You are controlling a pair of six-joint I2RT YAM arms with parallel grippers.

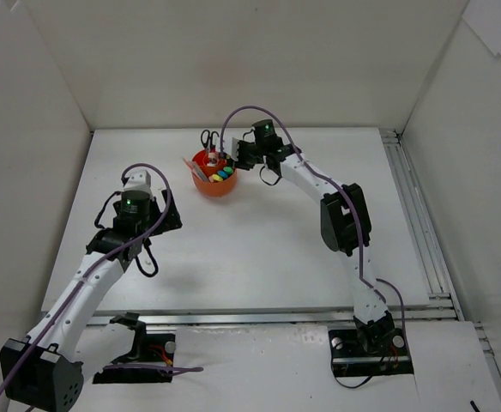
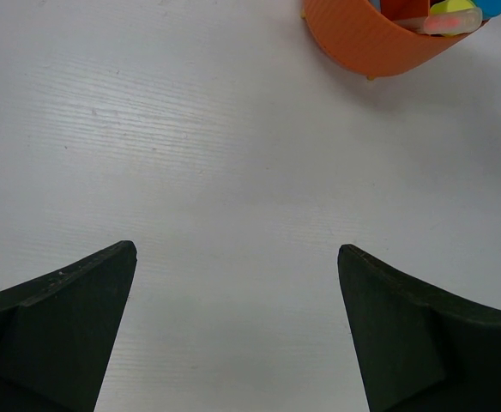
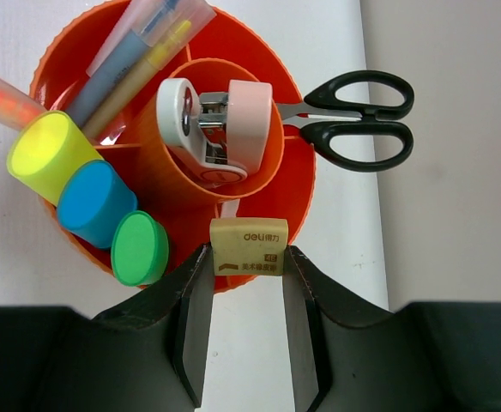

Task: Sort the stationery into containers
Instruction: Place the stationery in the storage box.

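Observation:
The orange organiser [image 3: 298, 184] holds yellow [image 3: 45, 150], blue [image 3: 96, 202] and green [image 3: 139, 249] highlighters, several pens [image 3: 139, 47] and a pink-and-white stapler-like item [image 3: 225, 129] in its central cup. Black-handled scissors [image 3: 353, 120] stick out over its far side. My right gripper [image 3: 247, 253] is shut on a beige eraser [image 3: 249, 247], held over the organiser's right rim. From above, that gripper [image 1: 236, 157] sits at the right edge of the organiser [image 1: 216, 190]. My left gripper [image 2: 237, 247] is open and empty over bare table, with the organiser [image 2: 362, 43] ahead to its right.
White walls enclose the table on the left, back and right. A metal rail [image 1: 413, 223] runs along the table's right side. The left arm [image 1: 105, 266] reaches over the left half of the table.

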